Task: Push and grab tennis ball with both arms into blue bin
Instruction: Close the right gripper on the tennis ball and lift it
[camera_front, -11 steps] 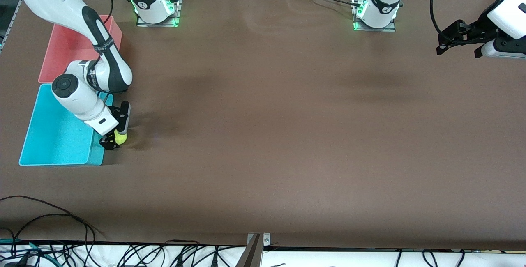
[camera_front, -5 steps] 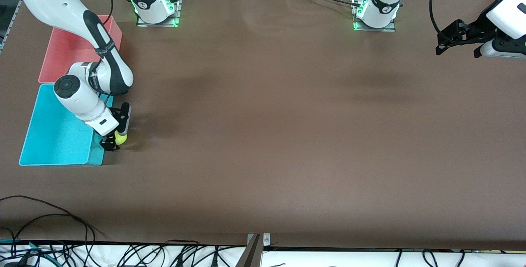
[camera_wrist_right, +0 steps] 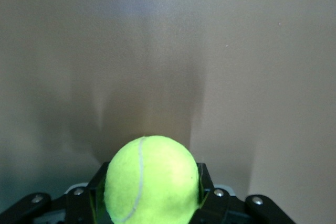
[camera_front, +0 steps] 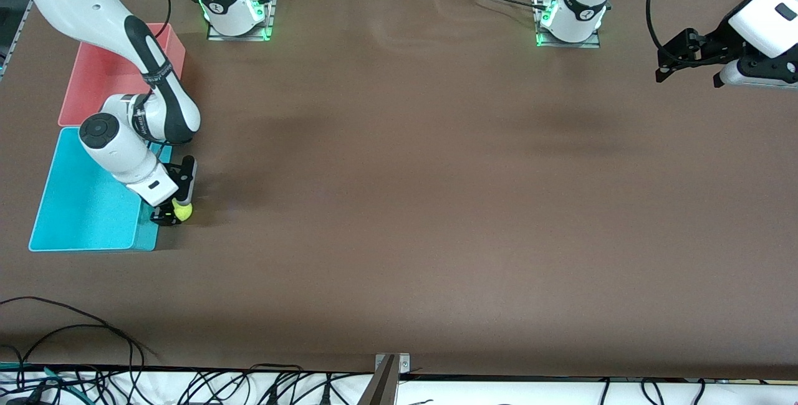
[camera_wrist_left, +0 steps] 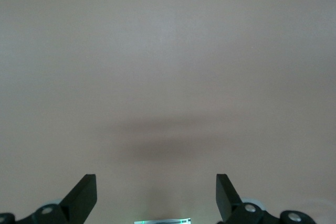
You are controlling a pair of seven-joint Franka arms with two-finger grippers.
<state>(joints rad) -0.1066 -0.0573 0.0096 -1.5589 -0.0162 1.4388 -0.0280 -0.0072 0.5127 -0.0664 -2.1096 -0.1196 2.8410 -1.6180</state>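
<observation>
The yellow-green tennis ball (camera_front: 182, 210) (camera_wrist_right: 151, 179) lies low at the brown table, just beside the blue bin's (camera_front: 75, 205) long wall, toward the right arm's end. My right gripper (camera_front: 174, 210) (camera_wrist_right: 151, 184) is shut on the ball, a black finger pressed against each side. The right arm's white wrist hangs over the bin's edge. My left gripper (camera_front: 670, 62) (camera_wrist_left: 156, 195) hovers open and empty over the table at the left arm's end, waiting; its wrist view shows only bare table.
A pink bin (camera_front: 103, 75) stands right beside the blue bin, farther from the front camera. The two arm bases (camera_front: 237, 6) (camera_front: 570, 12) stand along the table's edge farthest from the camera. Cables (camera_front: 75, 355) trail along the nearest edge.
My right gripper has closed its fingers onto the tennis ball. My left gripper has drifted slightly toward the arm bases, still open.
</observation>
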